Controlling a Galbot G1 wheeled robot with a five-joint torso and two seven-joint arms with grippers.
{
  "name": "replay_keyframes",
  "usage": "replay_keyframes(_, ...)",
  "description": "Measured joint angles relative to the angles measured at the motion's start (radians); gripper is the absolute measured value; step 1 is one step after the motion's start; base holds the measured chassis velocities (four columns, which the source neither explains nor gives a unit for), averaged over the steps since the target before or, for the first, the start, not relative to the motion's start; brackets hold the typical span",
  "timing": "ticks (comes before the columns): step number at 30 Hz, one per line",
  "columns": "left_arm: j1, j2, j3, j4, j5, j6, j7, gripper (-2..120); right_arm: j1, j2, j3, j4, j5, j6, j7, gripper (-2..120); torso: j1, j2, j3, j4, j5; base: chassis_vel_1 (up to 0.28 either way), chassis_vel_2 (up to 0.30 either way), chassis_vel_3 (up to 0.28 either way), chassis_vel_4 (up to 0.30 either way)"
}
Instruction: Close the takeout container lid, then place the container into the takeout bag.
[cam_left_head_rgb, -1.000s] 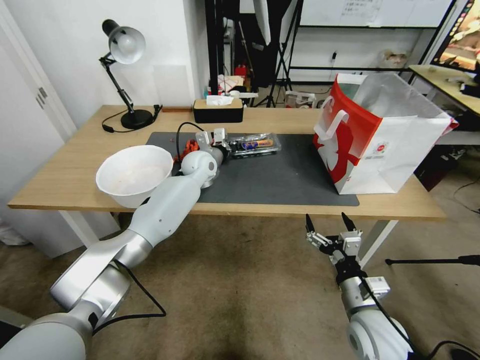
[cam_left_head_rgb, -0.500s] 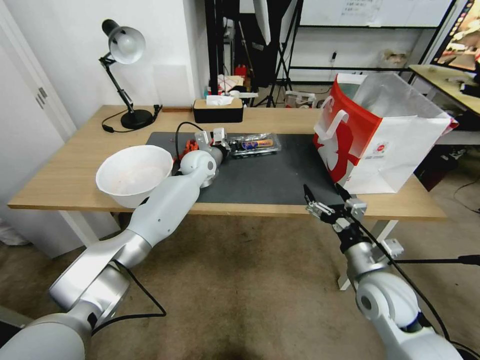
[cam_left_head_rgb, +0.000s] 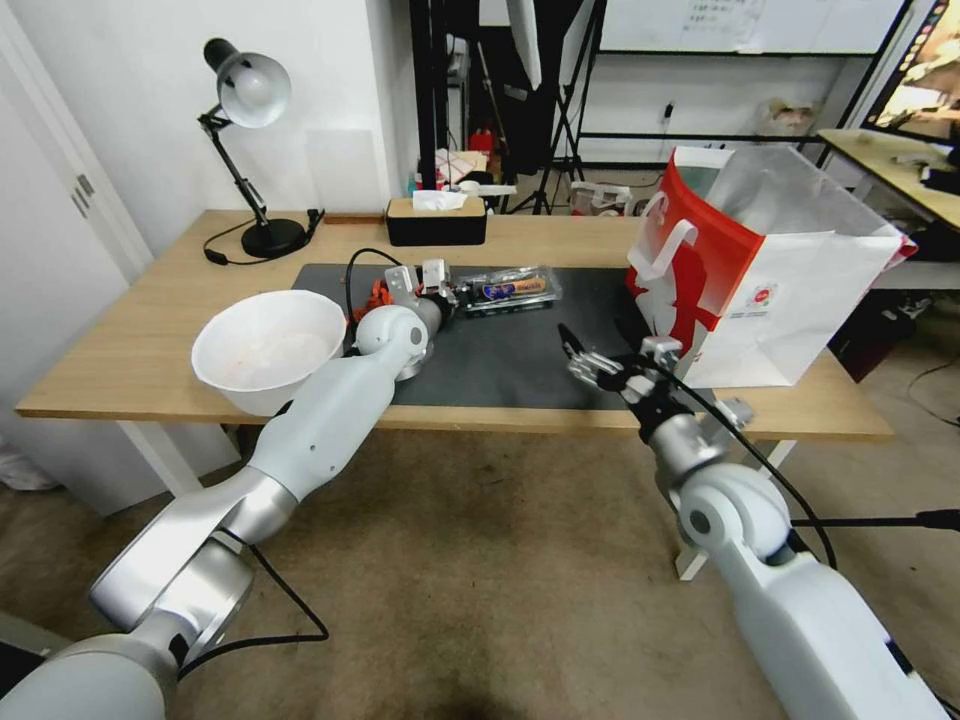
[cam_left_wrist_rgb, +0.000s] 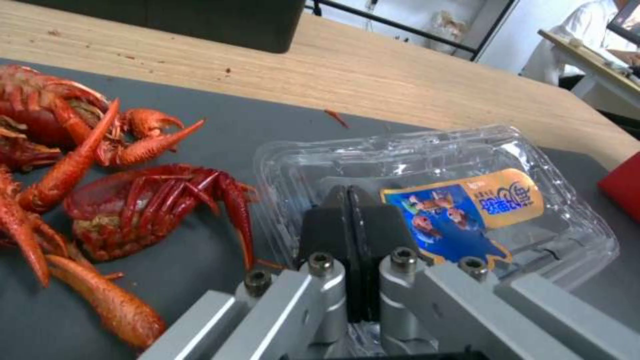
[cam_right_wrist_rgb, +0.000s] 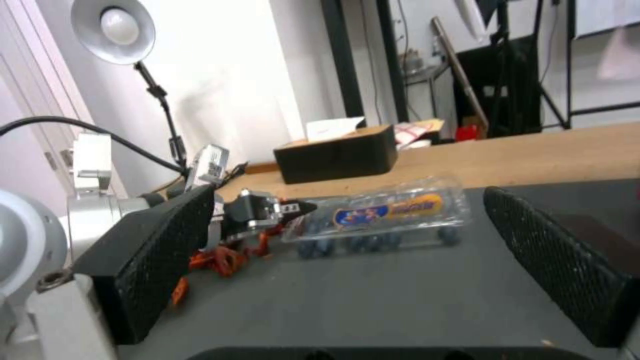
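Note:
The takeout container (cam_left_head_rgb: 505, 288) lies on the dark mat (cam_left_head_rgb: 520, 365), a clear clamshell with nothing inside. Its lid (cam_left_wrist_rgb: 460, 200), with a blue and orange label, lies down over the box. My left gripper (cam_left_head_rgb: 440, 292) is at the container's left end. In the left wrist view its shut fingers (cam_left_wrist_rgb: 350, 215) rest with their tips on the lid's near corner. My right gripper (cam_left_head_rgb: 598, 345) hovers open over the front of the mat, a little right of the container (cam_right_wrist_rgb: 380, 217) and pointing toward it. The takeout bag (cam_left_head_rgb: 780, 290) stands open at the table's right end.
Red crayfish (cam_left_wrist_rgb: 133, 200) lie on the mat right beside the container's left end. A large white bowl (cam_left_head_rgb: 268, 350) sits at the front left under my left arm. A desk lamp (cam_left_head_rgb: 250, 150) and a black tissue box (cam_left_head_rgb: 436, 222) stand at the back.
My right arm has risen from below the table's front edge and moved forward and left over the mat. The left gripper has stayed at the container.

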Motion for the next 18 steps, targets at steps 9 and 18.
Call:
replay_keyframes(9, 0.0, 0.0, 0.0, 0.0, 0.002, 0.0, 0.004, 0, 0.122, -0.007, -0.073, -0.085, 0.077, -0.049, 0.026, 100, 0.0, 0.0, 0.0, -0.0002, 0.0001, 0.0, 0.0, 0.0, 0.0)
replay_keyframes(18, -0.004, 0.0, 0.0, 0.008, 0.003, 0.0, 0.011, 0, 0.261, 0.009, -0.127, -0.171, 0.173, -0.102, 0.066, 100, 0.0, 0.0, 0.0, -0.0001, 0.0, 0.0, 0.0, 0.0, 0.0)
